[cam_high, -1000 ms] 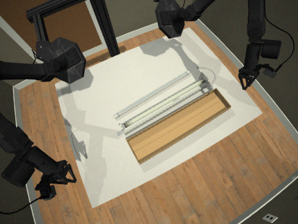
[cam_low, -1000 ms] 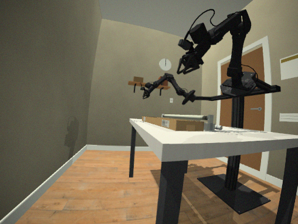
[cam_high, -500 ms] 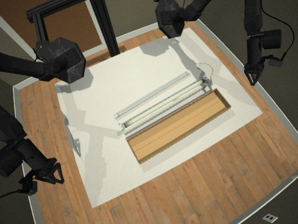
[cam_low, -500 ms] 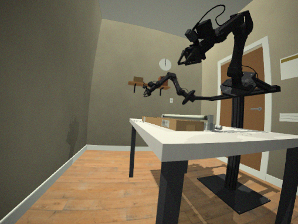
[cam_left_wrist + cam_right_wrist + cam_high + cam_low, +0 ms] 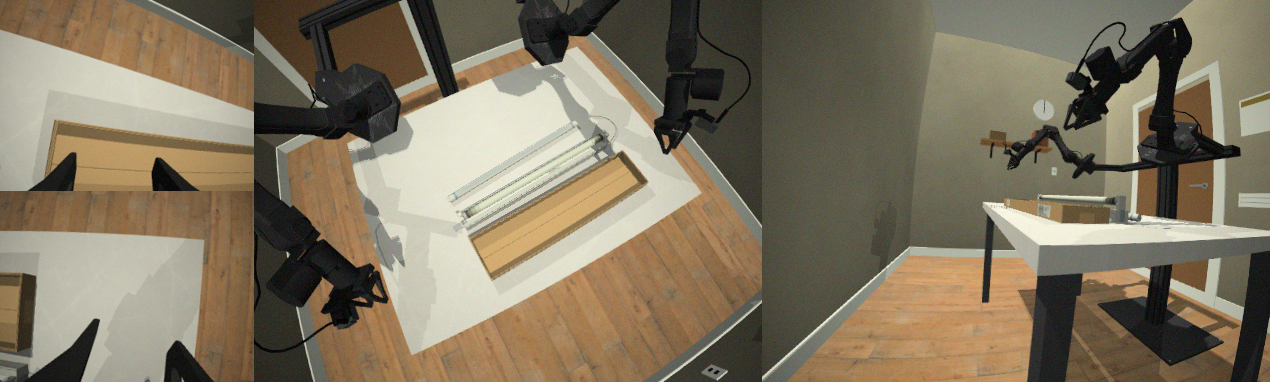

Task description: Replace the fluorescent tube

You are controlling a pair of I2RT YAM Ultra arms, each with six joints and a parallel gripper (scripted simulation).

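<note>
Carton, brown cardboard, long, open-topped [image 5: 566,206] [image 5: 1082,214] [image 5: 115,145] [image 5: 26,312]: your top view shows its floor; exterior shows only outer walls. Left gripper [image 5: 675,144] [image 5: 1070,121] [image 5: 115,155] and right gripper [image 5: 378,301] [image 5: 1009,166] [image 5: 135,337]: parted, empty.

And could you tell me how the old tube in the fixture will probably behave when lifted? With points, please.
The old tube [image 5: 537,175] [image 5: 1082,199] looks long and straight, so probably stiff. Being slender, it may be fragile. Its rounded shape suggests it could roll if set down loose.

The old tube [image 5: 535,175] [image 5: 1082,198], creamy with darkened ends, sits in the light fixture [image 5: 534,188] [image 5: 1120,210] [image 5: 13,367]. Along one side lies the slim, pale LED tube [image 5: 514,161] [image 5: 1135,217]; along the other, the open, empty brown carton [image 5: 559,217] [image 5: 1062,212] [image 5: 128,149] [image 5: 26,312] rests on the bench.
</note>
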